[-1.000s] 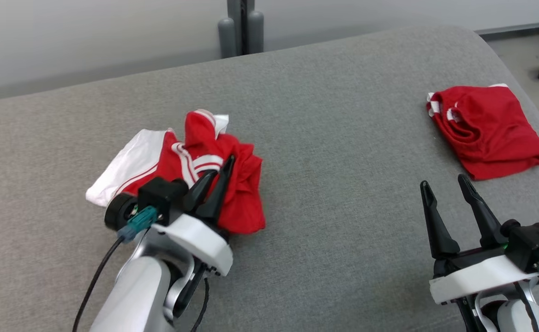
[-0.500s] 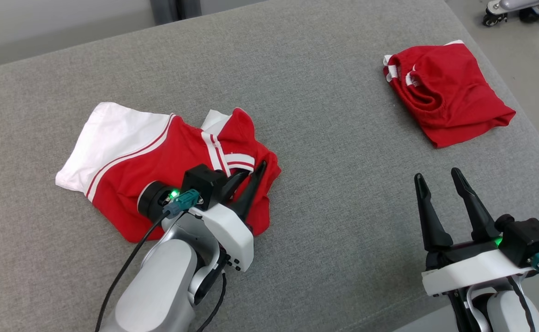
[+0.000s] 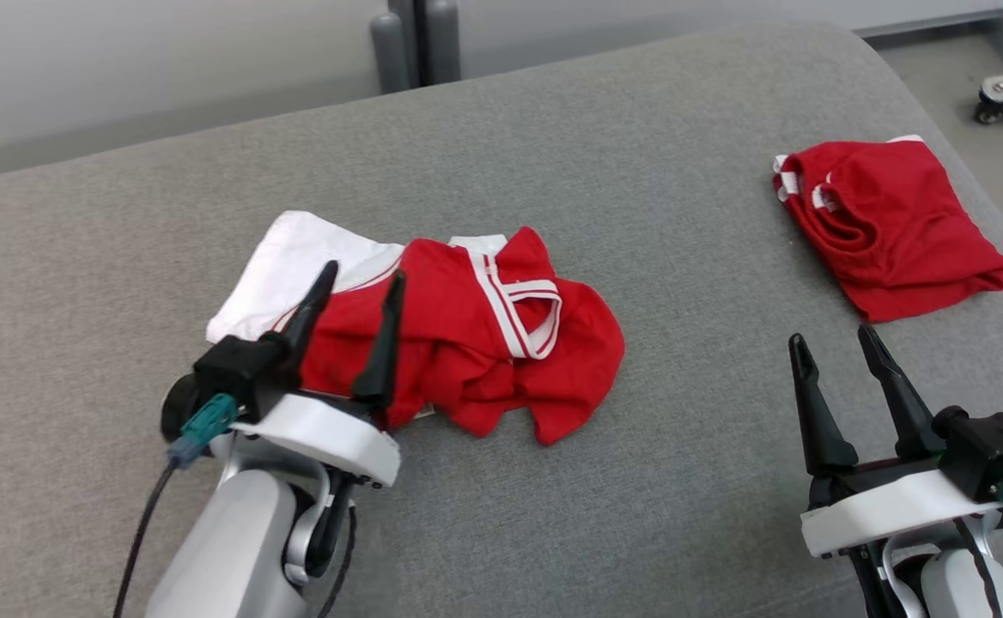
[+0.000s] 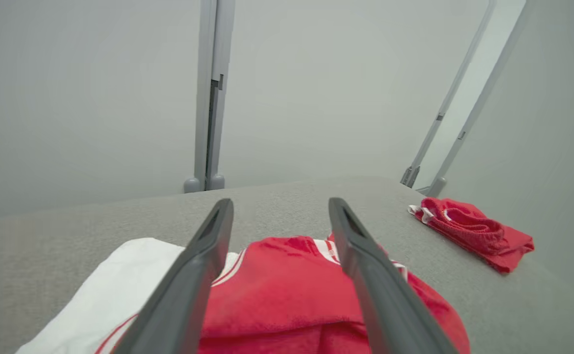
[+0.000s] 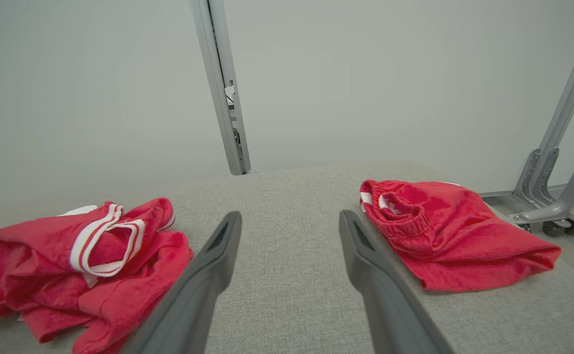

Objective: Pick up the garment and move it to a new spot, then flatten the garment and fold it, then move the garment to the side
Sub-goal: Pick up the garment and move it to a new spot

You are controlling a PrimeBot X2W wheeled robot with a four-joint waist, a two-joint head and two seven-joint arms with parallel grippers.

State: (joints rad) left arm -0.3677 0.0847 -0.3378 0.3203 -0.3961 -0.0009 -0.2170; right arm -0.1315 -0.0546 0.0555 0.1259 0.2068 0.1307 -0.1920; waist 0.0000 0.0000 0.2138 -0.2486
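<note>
The left gripper [image 3: 364, 271], pinched shut on red cloth a moment ago, now has its two dark fingers spread wide with nothing between them, so the red-and-white jersey [image 3: 467, 343] has been let go and lies on its own on the grey upholstered surface [image 3: 682, 154], left of centre and just ahead of that gripper. The head camera has swung in the meantime, so the shift across that view is not the cloth's doing, but the lay of the folds is different. I judge the move to a new spot done and the flattening next, since the jersey is far from flat. In the left wrist view the open fingers [image 4: 213, 236] stand over the near edge of the cloth, whether touching it or not I cannot tell. The right gripper [image 3: 832, 335] is parted and empty too, over bare upholstery well clear of both garments. The jersey is a soft, limp knit heaped in rounded folds, with a smooth white panel [image 3: 287, 266] at its far left and a loop of striped ribbed trim [image 3: 523, 318] lying on top; one red lobe trails toward the right. The upholstery is a coarse woven grey with a rounded far corner. At its right end lies a folded pair of red shorts [image 3: 888, 223] with a gathered waistband.
</note>
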